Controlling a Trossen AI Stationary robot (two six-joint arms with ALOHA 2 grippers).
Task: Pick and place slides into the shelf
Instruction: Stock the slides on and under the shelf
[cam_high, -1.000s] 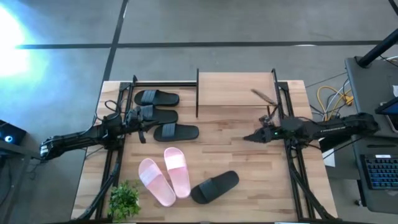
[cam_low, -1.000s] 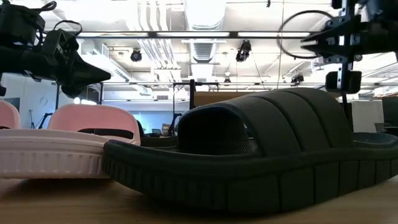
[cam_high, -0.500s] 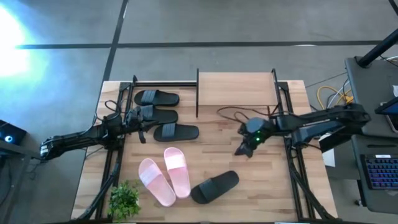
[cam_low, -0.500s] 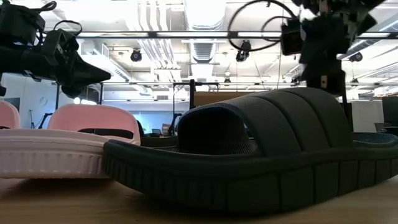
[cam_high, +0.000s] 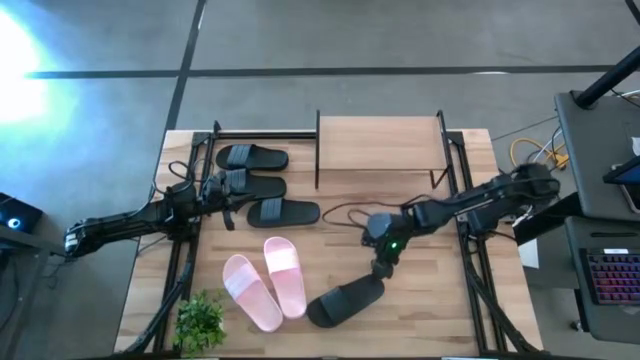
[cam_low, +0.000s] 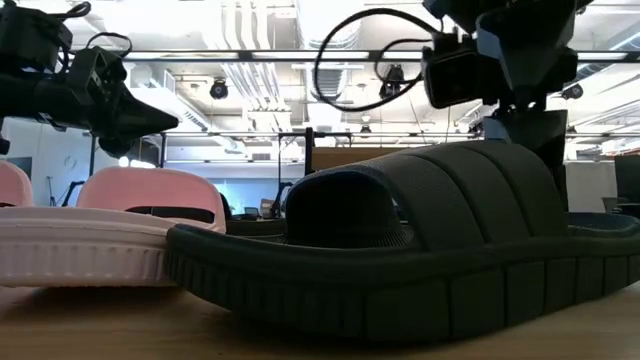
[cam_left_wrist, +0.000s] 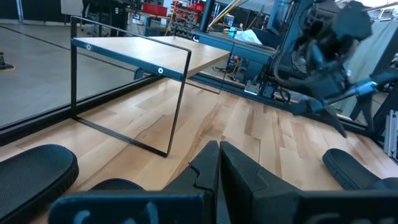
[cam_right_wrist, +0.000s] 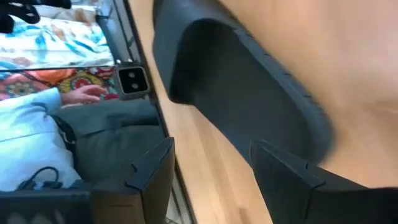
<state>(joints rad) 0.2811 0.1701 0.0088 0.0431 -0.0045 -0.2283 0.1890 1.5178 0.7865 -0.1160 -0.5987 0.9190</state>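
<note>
One black slide (cam_high: 345, 300) lies on the table near its near edge, with two pale pink slides (cam_high: 265, 280) to its left. My right gripper (cam_high: 380, 272) is open and points down just beyond the black slide's far end (cam_right_wrist: 249, 106), touching nothing. Three more black slides (cam_high: 262, 185) lie on the table at the far left, and my left gripper (cam_high: 228, 203) hangs shut above them. The shelf (cam_high: 380, 145) stands at the far edge with nothing on its plank top.
A small green plant (cam_high: 200, 320) stands at the near left corner. Black frame rails (cam_high: 478, 290) run along both table sides. A cable (cam_high: 345, 212) loops off my right arm. A person's hand and sleeve (cam_right_wrist: 56, 106) show beyond the table.
My right gripper has swung from beside the right rail toward the table's near edge and left, tipping downward until it hangs over the lone black slide. The slides have not moved.
</note>
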